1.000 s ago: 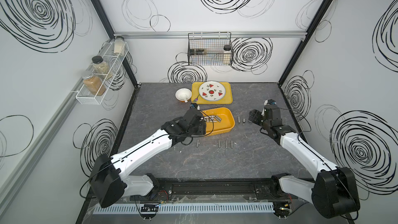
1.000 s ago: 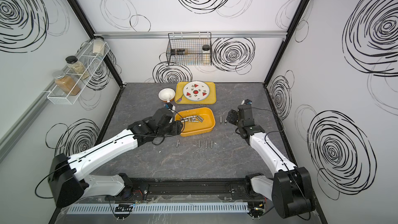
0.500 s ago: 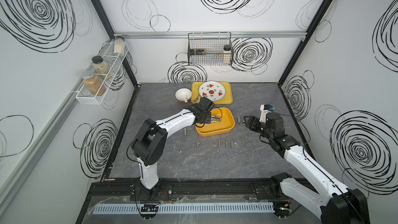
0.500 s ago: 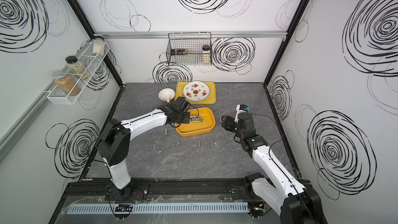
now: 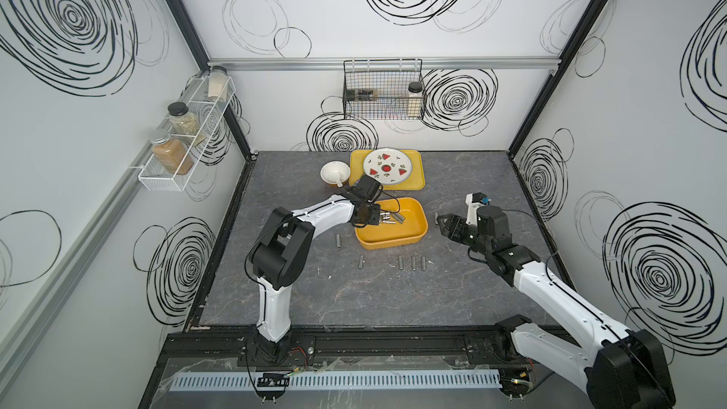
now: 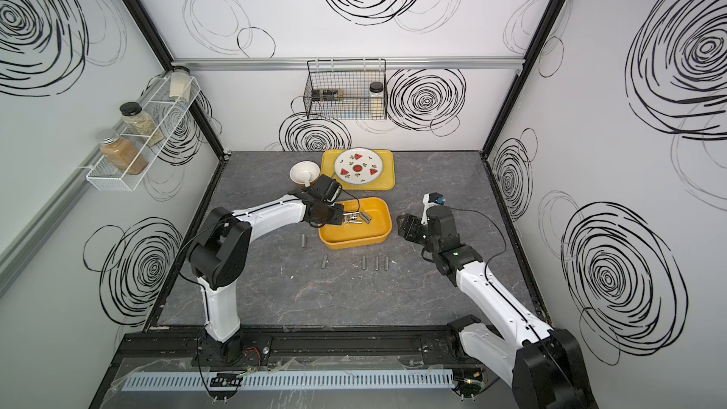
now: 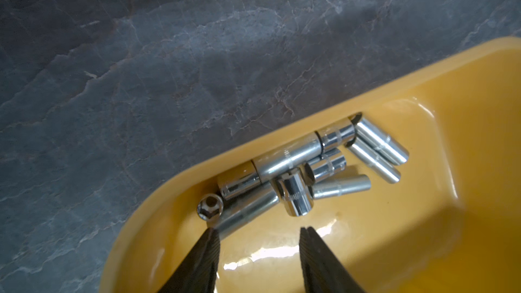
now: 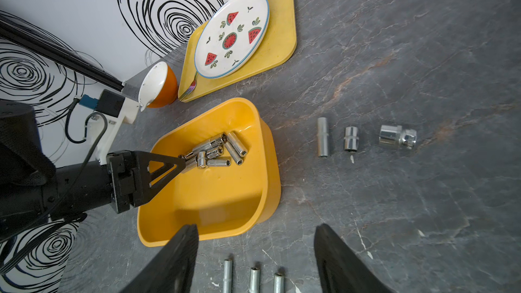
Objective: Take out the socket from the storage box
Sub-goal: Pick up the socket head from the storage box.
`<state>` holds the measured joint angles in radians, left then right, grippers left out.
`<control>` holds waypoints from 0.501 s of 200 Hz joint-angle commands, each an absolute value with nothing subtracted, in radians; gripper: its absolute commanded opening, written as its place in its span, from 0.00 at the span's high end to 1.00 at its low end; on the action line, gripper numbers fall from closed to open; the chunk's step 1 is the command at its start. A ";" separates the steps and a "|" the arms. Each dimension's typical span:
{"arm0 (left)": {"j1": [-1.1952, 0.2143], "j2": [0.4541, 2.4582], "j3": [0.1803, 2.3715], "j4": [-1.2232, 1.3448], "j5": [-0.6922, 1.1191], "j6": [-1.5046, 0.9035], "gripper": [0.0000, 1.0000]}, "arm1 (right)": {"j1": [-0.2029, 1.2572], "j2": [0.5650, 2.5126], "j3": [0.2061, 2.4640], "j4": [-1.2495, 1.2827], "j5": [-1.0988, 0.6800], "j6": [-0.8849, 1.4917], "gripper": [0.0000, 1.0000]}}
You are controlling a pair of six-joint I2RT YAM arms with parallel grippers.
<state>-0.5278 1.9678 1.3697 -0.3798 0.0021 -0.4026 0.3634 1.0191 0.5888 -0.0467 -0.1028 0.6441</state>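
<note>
The storage box [image 5: 409, 236] [image 6: 373, 236] is a deep yellow-orange tub in mid-table. Several chrome sockets [image 5: 391, 217] [image 6: 358, 217] [image 8: 217, 150] lie heaped against its far-left wall. My left gripper [image 5: 375, 219] [image 6: 341, 219] [image 8: 180, 162] reaches down into the box from the left. In the left wrist view it is open [image 7: 259, 231] with only the box floor [image 7: 366, 235] between its fingers. One fingertip [image 7: 212, 235] touches or nearly touches a long socket [image 7: 248, 209]. A short socket [image 7: 296, 195] lies just ahead. My right gripper [image 5: 442, 224] [image 6: 401, 226] [image 8: 256, 228] hangs open and empty right of the box.
Loose sockets lie on the table: one left of the box [image 5: 337, 241], a row in front [image 5: 413, 263] [image 8: 253, 280], more on the right [image 8: 351, 138]. Behind stand a flat yellow tray [image 5: 417, 175] with a watermelon plate [image 5: 387, 166] and a bowl [image 5: 335, 173]. A wire basket [image 5: 382, 88] hangs on the back wall.
My left gripper has gone from the box's left edge further in to the socket heap, and its jaws have narrowed. The right gripper has drifted a little toward the box.
</note>
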 commanded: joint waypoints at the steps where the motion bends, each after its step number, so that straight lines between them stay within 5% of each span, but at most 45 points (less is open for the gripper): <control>1: -0.513 2.001 1.375 -0.352 0.026 -0.376 0.46 | 0.367 1.027 0.580 -0.024 -0.103 0.653 0.30; 100: -0.539 2.064 1.365 -0.359 0.006 -0.406 0.47 | 0.368 1.074 0.604 -0.048 -0.107 0.654 0.30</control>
<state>-0.5304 2.0212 1.3701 -0.3412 0.0208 -0.3962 0.3634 1.0599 0.5888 -0.0444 -0.1032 0.6445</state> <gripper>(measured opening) 0.533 0.704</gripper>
